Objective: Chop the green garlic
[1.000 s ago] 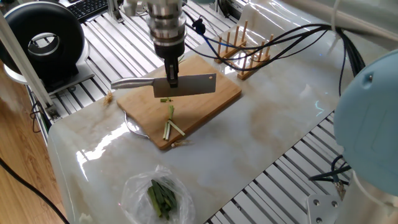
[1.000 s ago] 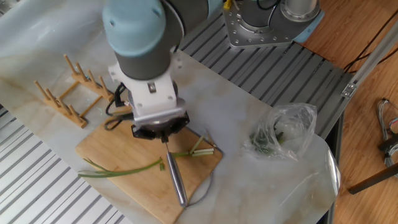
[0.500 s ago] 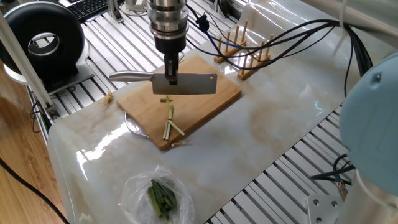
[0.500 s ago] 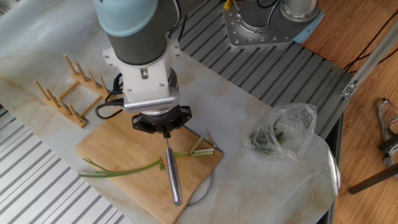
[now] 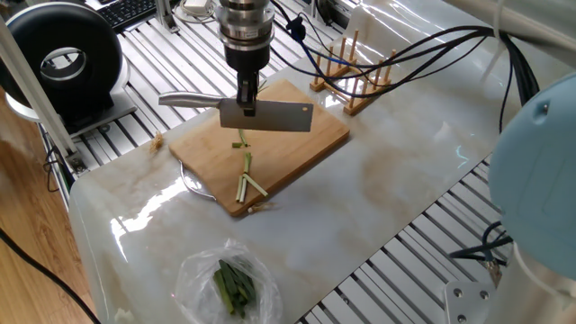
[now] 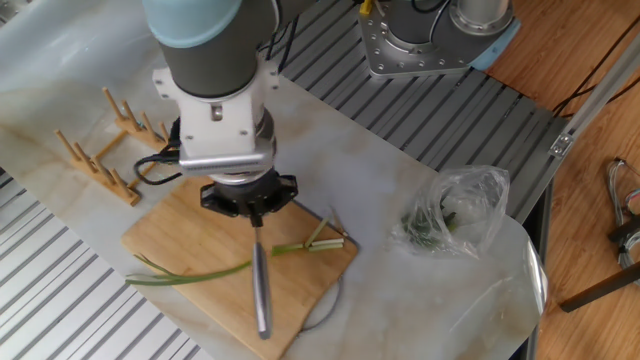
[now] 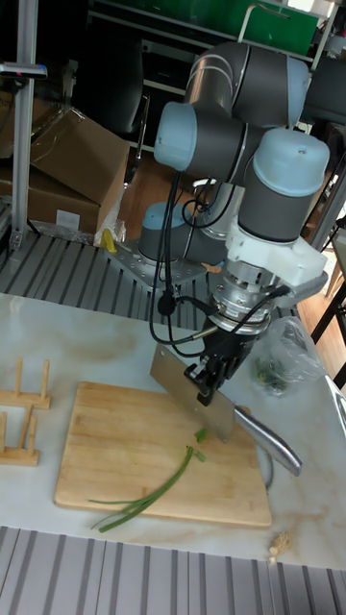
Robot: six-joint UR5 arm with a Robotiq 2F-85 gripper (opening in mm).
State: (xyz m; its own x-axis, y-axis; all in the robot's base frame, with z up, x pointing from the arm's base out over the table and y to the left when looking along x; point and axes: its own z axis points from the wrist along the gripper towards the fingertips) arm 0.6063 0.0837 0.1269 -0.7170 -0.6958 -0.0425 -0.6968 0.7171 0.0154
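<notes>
My gripper is shut on a steel cleaver and holds it blade-down just above the bamboo cutting board. The handle sticks out toward the board's near edge. Under the blade lies the green garlic, a long thin stalk with green tips trailing left. Short cut sticks lie at its right end, also visible on the board. In the tall fixed view the cleaver hangs over the upper end of the stalk, apart from it. The fingertips are partly hidden by the wrist.
A clear plastic bag of dark green leaves lies on the marble top near the table corner. A wooden peg rack stands beyond the board. A black round device sits off the table. Cables hang by the arm.
The cleaver has risen a little higher above the board and barely shifted sideways. The cut sticks have stayed put.
</notes>
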